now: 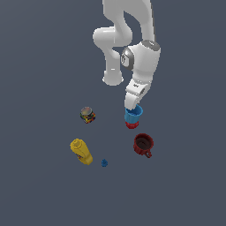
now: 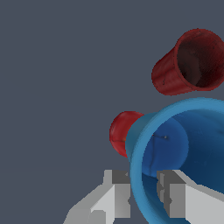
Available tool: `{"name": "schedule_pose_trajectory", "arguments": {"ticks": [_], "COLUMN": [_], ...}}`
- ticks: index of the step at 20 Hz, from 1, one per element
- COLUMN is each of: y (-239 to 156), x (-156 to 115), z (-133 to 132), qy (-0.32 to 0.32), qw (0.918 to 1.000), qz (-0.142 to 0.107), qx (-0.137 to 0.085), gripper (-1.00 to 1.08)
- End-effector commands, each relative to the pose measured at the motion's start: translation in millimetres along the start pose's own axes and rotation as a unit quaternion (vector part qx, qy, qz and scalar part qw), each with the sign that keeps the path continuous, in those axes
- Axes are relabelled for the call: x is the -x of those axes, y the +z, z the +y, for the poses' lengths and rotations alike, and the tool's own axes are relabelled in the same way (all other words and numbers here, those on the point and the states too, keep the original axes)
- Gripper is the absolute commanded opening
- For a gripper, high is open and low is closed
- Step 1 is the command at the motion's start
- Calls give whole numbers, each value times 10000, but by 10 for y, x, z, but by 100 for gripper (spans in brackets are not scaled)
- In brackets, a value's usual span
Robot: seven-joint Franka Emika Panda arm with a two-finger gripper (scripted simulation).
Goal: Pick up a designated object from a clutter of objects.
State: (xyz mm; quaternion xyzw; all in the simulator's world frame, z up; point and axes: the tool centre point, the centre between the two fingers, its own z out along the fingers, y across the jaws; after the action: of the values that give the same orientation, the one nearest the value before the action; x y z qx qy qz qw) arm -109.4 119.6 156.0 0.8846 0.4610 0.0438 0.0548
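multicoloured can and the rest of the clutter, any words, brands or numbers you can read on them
No text can be read in either view.
multicoloured can: patches of colour on its side, too small and blurred to read.
yellow bottle: no label legible.
blue cup: plain, no marking; the gripper has one finger either side of its rim.
dark red mug: plain.
small red round piece: plain.

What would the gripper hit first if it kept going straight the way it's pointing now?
The blue cup: the gripper straddles its rim, one finger inside, one outside. Beyond it sits the small red round piece, though depth is unclear.
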Motion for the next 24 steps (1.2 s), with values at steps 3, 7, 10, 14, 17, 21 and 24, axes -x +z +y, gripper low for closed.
{"name": "schedule_pose_trajectory", "arguments": {"ticks": [3,7,10,14,17,21,24], "y": [-204,-450,-676,-1015,-1271,-1614,-1859], "x": [10,33,55,88,113,146,168], "z": [-3,-15,-25,-37,-43,-48,-50], "qy": [-2,-4,-6,-7,-7,-7,-5], "qw": [10000,10000,10000,10000,10000,10000,10000], "qz": [18,24,28,30,30,27,23], "qx": [2,-6,-11,-14,-14,-12,-7], "gripper": [-100,-100,-100,-100,-100,-100,-100]}}
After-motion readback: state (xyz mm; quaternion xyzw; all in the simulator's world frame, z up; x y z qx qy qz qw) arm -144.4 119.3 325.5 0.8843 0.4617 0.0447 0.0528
